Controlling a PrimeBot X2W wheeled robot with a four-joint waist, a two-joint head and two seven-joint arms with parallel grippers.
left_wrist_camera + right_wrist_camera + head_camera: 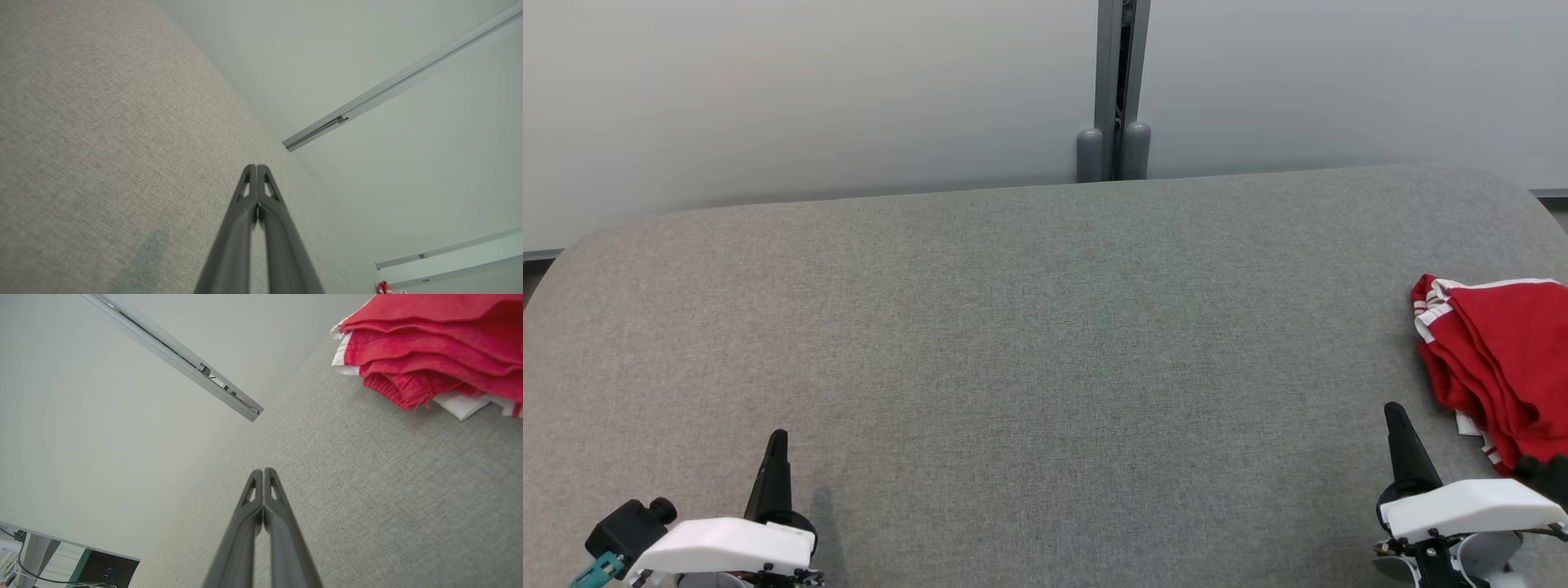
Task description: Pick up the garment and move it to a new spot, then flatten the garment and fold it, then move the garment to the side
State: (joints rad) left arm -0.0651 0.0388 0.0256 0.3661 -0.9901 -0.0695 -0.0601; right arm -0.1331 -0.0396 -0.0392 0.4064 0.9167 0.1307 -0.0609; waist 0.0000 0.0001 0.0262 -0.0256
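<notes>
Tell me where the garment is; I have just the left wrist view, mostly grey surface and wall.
Observer: The red garment lies far to the robot's right on the grey surface, cut off by the head view's edge.
Operator: Is the right end effector holding it?
Observer: No. The right end effector is shut on nothing, apart from the garment, just to its left.
Operator: Is it flat?
Observer: The right wrist view shows several stacked layers with white trim.

place: office or lab | cues: pale partition panels (pixel 809 98); grey joining post (pixel 1115 90); cabled desk (pixel 34 551)
</notes>
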